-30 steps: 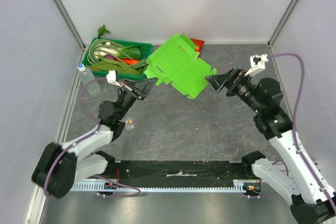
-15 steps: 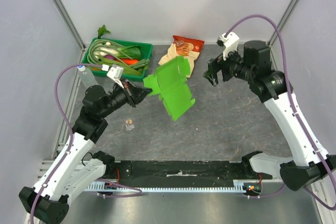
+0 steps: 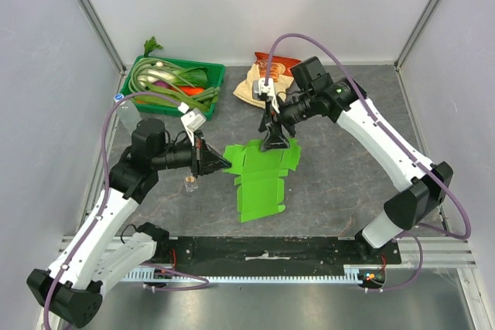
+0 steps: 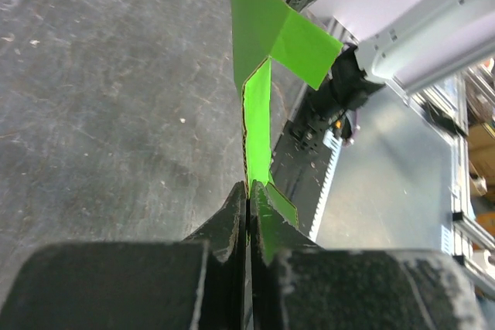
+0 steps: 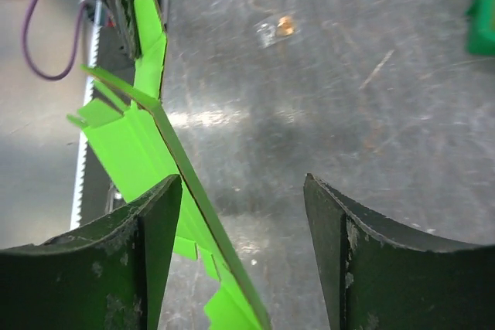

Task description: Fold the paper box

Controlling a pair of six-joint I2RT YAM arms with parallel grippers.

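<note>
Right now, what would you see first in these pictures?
The lime-green paper box, spread open in the middle, jumps out. The left gripper pinches one edge, and the right gripper hangs open around its far edge. A green tray of vegetables sits at the back left.

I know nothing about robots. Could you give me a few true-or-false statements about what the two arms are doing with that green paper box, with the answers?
1. The left gripper is shut on an edge of the paper box. True.
2. The right gripper is clamped shut on the box. False: its fingers are spread open, with an edge of the box between them.
3. The box is folded into a closed cube. False: it is an open sheet with creased flaps.
4. The snack bag lies outside the tray, to its right. True.
</note>
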